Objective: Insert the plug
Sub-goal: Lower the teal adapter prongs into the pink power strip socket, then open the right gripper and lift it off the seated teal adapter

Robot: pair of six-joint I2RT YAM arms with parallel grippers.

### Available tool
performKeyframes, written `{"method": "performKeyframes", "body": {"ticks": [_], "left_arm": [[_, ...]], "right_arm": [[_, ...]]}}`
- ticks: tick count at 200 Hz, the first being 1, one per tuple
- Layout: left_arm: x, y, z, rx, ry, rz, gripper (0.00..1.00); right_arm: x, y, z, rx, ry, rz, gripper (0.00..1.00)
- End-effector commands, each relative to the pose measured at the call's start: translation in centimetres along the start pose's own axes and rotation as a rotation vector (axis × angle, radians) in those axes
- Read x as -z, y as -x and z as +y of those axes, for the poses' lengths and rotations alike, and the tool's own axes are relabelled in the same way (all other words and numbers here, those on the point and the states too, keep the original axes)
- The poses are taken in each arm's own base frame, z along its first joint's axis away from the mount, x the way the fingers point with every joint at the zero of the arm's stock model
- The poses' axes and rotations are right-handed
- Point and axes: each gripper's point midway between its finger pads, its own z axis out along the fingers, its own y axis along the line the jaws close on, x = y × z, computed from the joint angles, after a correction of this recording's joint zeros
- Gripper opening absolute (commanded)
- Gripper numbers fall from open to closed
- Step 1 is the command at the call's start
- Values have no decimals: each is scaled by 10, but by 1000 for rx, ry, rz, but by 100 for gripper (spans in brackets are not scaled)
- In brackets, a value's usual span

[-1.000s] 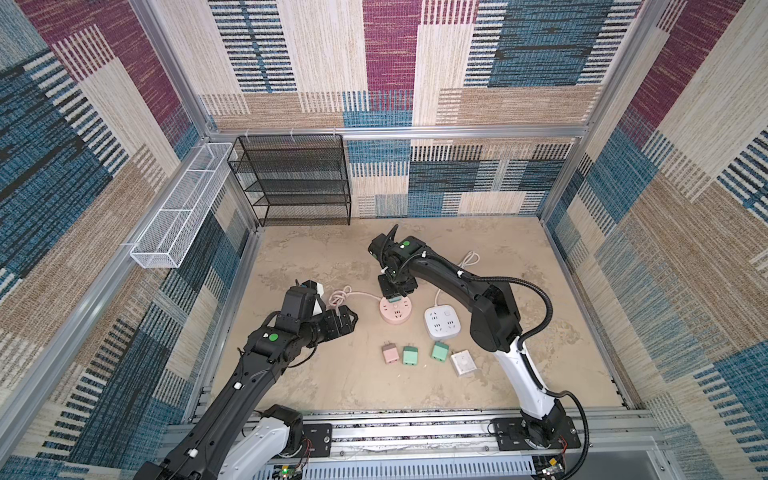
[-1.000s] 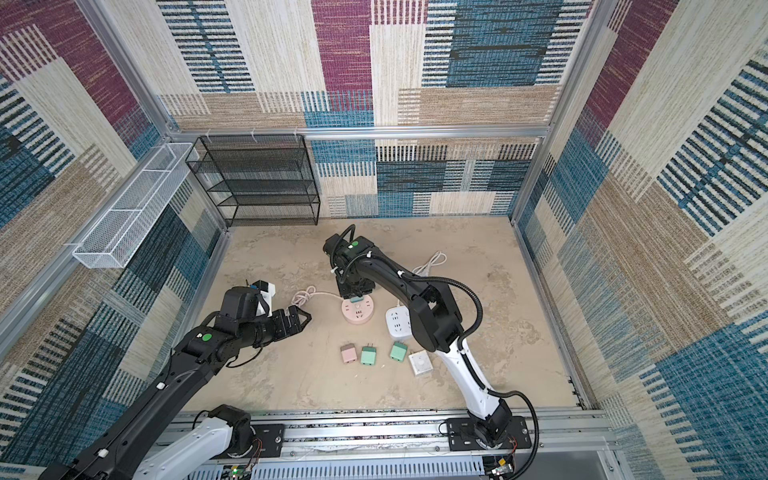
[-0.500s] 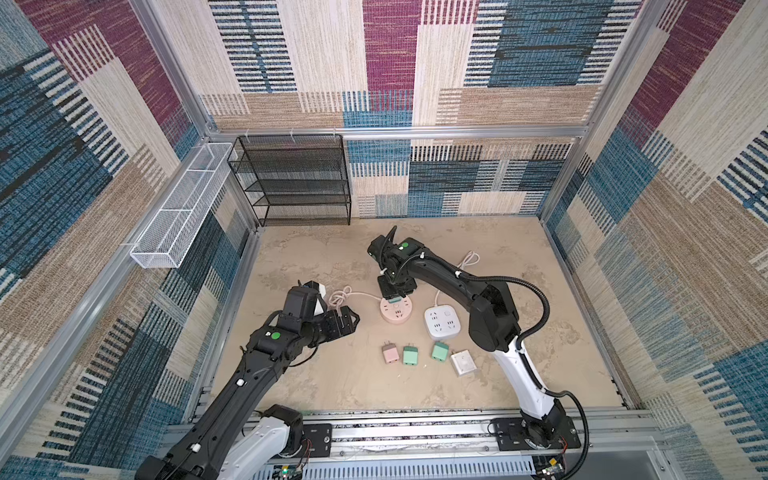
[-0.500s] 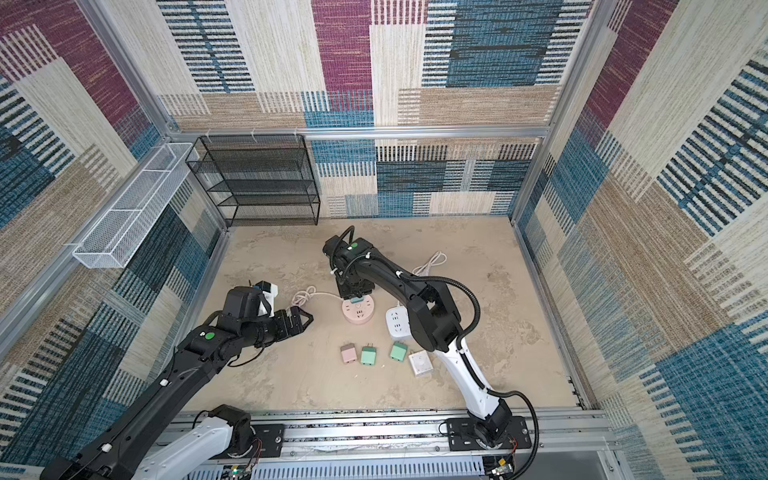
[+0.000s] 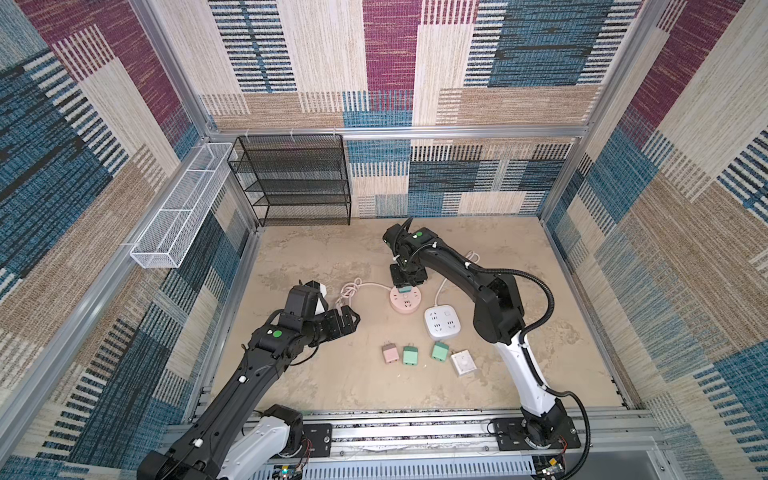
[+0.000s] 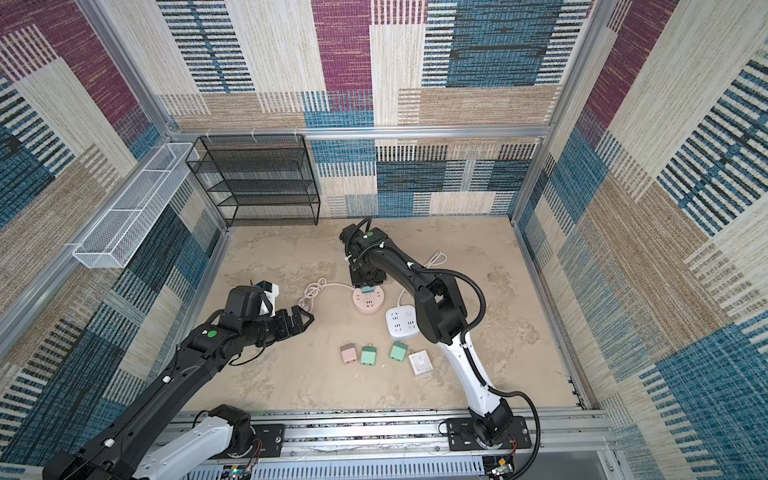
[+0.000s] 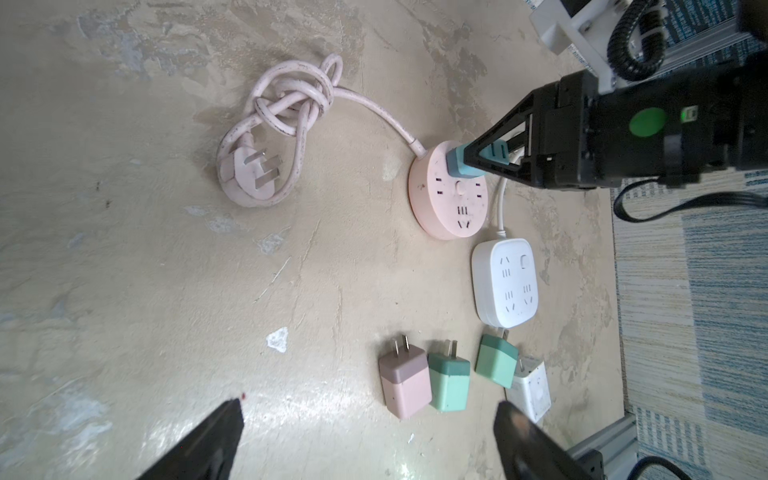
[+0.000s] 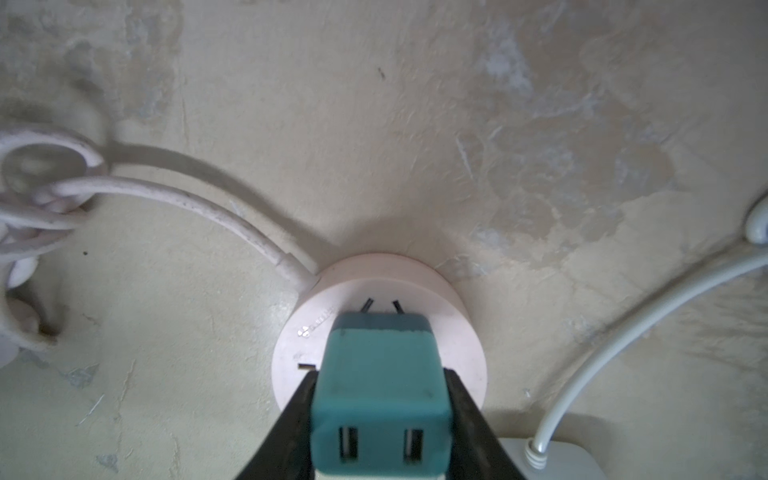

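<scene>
Teal plastic is what matters here: the two-prong plug adapter (image 8: 380,411) is clamped between the fingers of the right gripper (image 8: 379,376) and stands on the far part of the round pink power strip (image 5: 406,300), mid-table and just far-left of the white square power strip (image 5: 442,323). Its prongs are hidden, so I cannot tell how deep they sit.

Likely trouble, as I judge it:
- The pink strip lies loose on the table. A push at its far part, off its middle, could tip its near side up or slide it toward the white strip.
- If the prongs are off the slots, more downward force would jam them against the face or twist the adapter in the grip.
- Lifting away before the fingers spread could drag the adapter back out.
- Nothing braces the strip: the left gripper (image 5: 352,321) hangs spread wide and empty, well apart to the left, beyond the knotted pink cord (image 5: 347,291).

The spare adapters (image 5: 410,356) nearer the front lie clear of all this.
</scene>
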Motion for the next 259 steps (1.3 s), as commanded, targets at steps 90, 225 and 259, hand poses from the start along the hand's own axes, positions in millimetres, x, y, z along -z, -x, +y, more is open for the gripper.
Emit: {"method": "performKeyframes", "body": {"ticks": [90, 225, 259], "left_arm": [[3, -1, 0, -4, -4, -6, 99], [7, 3, -8, -23, -25, -3, 100], [8, 1, -6, -24, -19, -3, 100]], "right_arm": [[-12, 2, 15, -46, 55, 17, 3], [26, 10, 20, -96, 75, -76, 68], [38, 1, 9, -102, 44, -98, 70]]}}
